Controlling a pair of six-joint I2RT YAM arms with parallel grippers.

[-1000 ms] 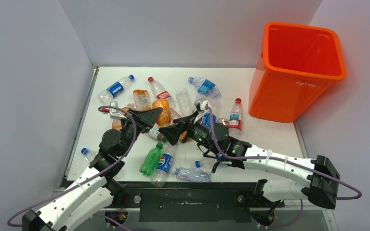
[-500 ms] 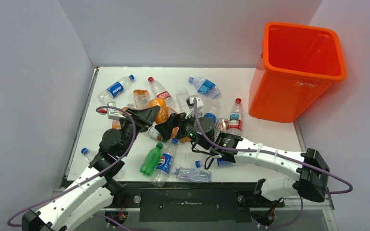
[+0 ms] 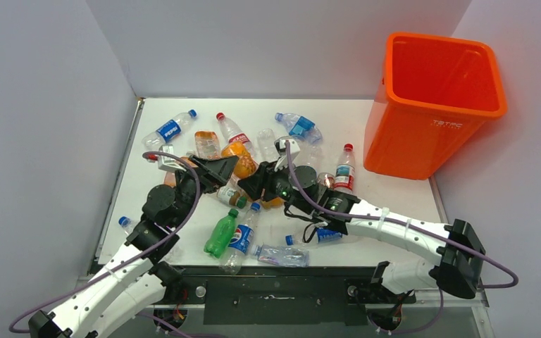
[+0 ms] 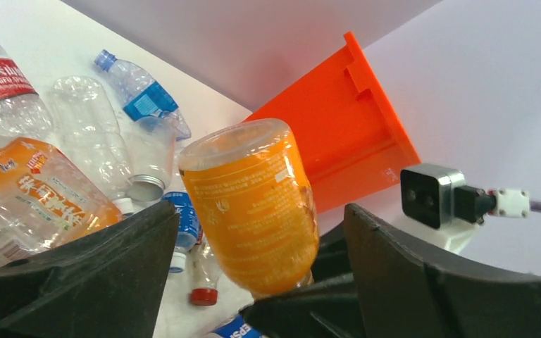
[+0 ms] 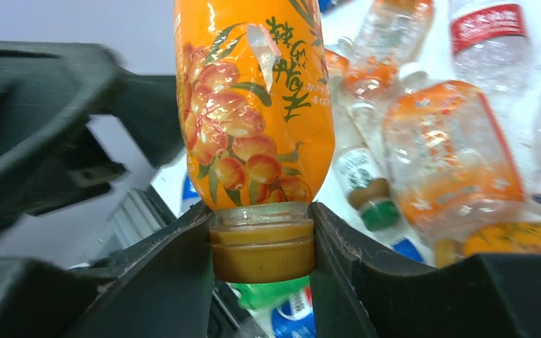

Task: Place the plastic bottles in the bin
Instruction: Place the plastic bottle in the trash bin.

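right jaws clamped on orange juice bottle (image 5: 253, 113) by cap, long axis toward left jaws, apart astride its base; i judge bin (image 3: 412, 141) nearer right arm (image 3: 394, 229).

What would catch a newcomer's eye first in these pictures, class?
The bright orange bin stands at the far right. In the middle, the right gripper clamps an orange bottle by its cap, amid scattered plastic bottles.
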